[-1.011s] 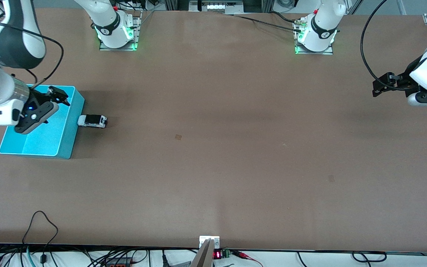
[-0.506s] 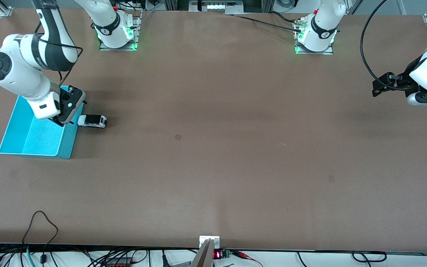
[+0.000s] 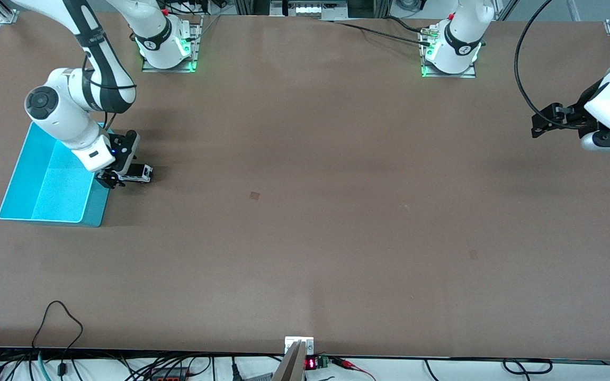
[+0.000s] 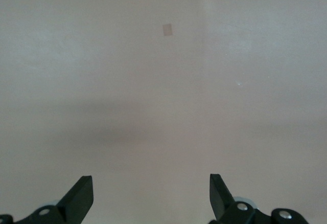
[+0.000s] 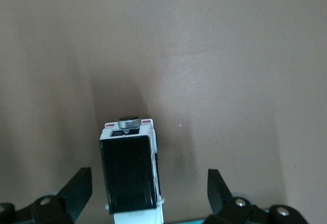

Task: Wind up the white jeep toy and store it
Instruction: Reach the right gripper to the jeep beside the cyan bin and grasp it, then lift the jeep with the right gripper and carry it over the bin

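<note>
The brown desk (image 3: 305, 211) carried little: a turquoise bin (image 3: 45, 185) at the right arm's end and, just beside the bin's wall, the white jeep toy (image 3: 138, 172), standing on its wheels on the bare desk. The right pincer (image 3: 117, 177) hung low over the jeep, its fingers spread wide with the toy's black roof lying between them and neither finger touching it, in the right wrist view (image 5: 145, 193), a stance that looked like lining up to take the body by its sides. The left pincer (image 3: 543, 121) waited, spread open and empty, well apart over the left arm's end of the desk. The jeep sat so near the bin that storing it would likely need only a short carry. Cables trailed off the desk's edge nearest the front camera.
</note>
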Tool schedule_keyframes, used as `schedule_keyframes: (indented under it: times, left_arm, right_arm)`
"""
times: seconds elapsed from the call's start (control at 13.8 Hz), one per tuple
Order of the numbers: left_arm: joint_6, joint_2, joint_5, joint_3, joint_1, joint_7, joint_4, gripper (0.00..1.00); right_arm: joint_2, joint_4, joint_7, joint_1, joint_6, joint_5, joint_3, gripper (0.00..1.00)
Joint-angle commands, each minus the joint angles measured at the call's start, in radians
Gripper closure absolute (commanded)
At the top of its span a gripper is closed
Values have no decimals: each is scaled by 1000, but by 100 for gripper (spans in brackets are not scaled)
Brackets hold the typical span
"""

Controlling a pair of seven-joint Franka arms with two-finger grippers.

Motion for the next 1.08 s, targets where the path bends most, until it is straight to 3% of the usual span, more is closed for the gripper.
schedule_keyframes:
  times: [0.0, 0.43, 0.51, 0.58, 0.65, 0.79, 1.01]
  left_arm:
    - [-20, -10, -8, 0, -5, -7, 11, 0]
    - [-20, -8, -8, -3, -5, -13, 11, 0]
    - [-20, -8, -5, -5, -5, -13, 11, 0]
    - [-21, -8, -5, -6, -5, -13, 11, 0]
    - [-21, -10, -5, -6, -5, -13, 11, 0]
    - [-21, -8, -3, -6, -5, -13, 11, 0]
    - [-23, -10, -3, -6, -5, -12, 11, 0]
  right_arm:
    - [27, -50, -31, -22, 107, -7, 9, 0]
    - [60, -92, -30, -37, 198, -7, 9, 0]
    - [60, -92, -30, -39, 198, -7, 9, 11]
    - [57, -92, -28, -39, 198, -7, 9, 44]
    - [57, -90, -27, -46, 198, -7, 10, 69]
    - [58, -90, -24, -59, 197, -6, 10, 100]
    - [49, -79, -16, -62, 192, -4, 12, 100]
